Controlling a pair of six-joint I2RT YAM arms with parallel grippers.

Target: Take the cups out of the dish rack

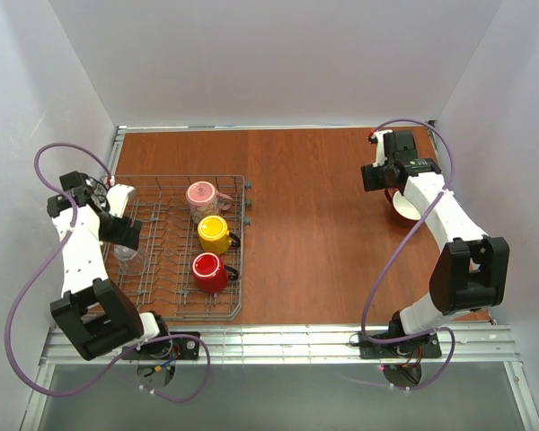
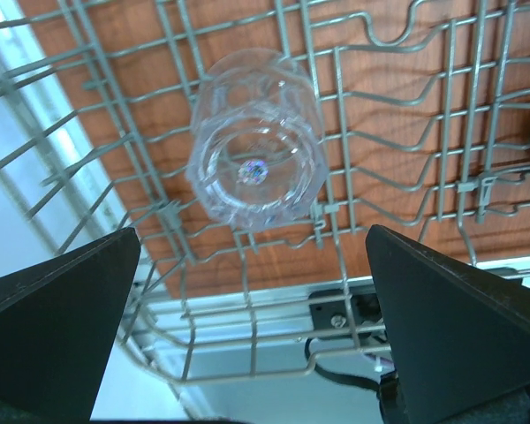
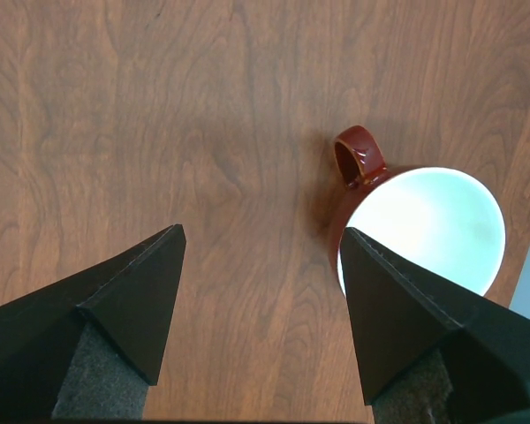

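Noted wooden bench (image 1: 323, 224) with rack (image 1: 171, 303) at its left. Found left fingers (image 2: 62, 309) released wide above rack's left side. Found right fingers (image 3: 132, 300) released over far-right bench, bare wood between them. Logged three mugs in rack's right row: pink mug (image 1: 200, 194) farthest, yellow mug (image 1: 214, 233) middle, red mug (image 1: 207, 269) nearest. Located cup (image 3: 424, 221), white inside and dark red outside, upright on bench just beside one right finger, ungripped. Located tumbler (image 2: 256, 163) among rack wires below left fingers' gap, untouched.
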